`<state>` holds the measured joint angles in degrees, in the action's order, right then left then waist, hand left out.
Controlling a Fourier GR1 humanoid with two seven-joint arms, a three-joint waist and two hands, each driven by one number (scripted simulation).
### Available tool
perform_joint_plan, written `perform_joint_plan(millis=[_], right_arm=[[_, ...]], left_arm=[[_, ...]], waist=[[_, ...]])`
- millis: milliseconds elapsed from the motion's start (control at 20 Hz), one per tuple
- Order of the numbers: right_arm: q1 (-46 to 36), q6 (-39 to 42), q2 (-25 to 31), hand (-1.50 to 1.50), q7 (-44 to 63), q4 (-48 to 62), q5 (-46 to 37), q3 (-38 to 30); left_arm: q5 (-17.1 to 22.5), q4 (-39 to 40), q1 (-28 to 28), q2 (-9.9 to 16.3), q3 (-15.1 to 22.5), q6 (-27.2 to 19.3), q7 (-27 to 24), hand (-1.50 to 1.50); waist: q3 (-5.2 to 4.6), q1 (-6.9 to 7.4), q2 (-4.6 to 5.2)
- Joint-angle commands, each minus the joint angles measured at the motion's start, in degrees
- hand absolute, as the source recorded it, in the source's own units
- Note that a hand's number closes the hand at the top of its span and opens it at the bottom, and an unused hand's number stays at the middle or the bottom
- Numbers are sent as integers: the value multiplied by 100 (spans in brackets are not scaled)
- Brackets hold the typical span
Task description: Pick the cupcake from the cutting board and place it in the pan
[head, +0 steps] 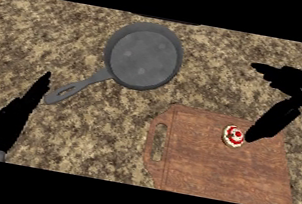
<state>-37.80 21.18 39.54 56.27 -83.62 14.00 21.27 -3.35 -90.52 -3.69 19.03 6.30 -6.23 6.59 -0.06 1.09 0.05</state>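
Closest to my view is the brown wooden cutting board with the slot handle (211,160), sitting at the near right of the speckled granite table (44,44). On its far right part sits the small round cupcake with white frosting and a red top (233,136). That's the thing I need to move.

My right hand (299,89) comes in from the right edge. Its fingers are straight and released, holding nothing, and one long black finger (270,122) slants down-left so its tip sits just beside the cupcake's right side, maybe touching, I can't quite tell. So the cupcake lies just left of that fingertip, with the palm off to the upper right of it.

My left hand (17,113) is at the lower left, flat and straight, fingers released too, resting well apart from the board. The right one is clearly nearer, so that's the one for the pick.

Cupcake looks upright, and seen from above it's basically a circle, so no real long axis or heading to line up with.

The round dark grey metal frying pan (144,56) is up and left of the board, its handle pointing down-left toward my left hand. My guess: close around the cupcake first, then carry it up-left.
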Motion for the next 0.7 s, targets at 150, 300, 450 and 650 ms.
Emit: perform_joint_plan(millis=[150,300,450,650], right_arm=[[-373,519,-264,-150,1113,127,171,443],[-644,625,-375,-150,1344,273,283,517],[-843,724,-604,-150,1108,842,249,506],[-368,348,-760,-150,1023,698,-265,1119]], left_arm=[[-15,138,108,-74,-73,68,8,0],[-133,126,95,-69,-86,15,94,0],[-201,-424,-100,-169,70,-20,362,0],[-233,-53,-63,-185,-61,-34,102,0]], waist=[[-1,-75,-7],[-2,-69,-8],[3,-11,-3],[1,-67,-4]])
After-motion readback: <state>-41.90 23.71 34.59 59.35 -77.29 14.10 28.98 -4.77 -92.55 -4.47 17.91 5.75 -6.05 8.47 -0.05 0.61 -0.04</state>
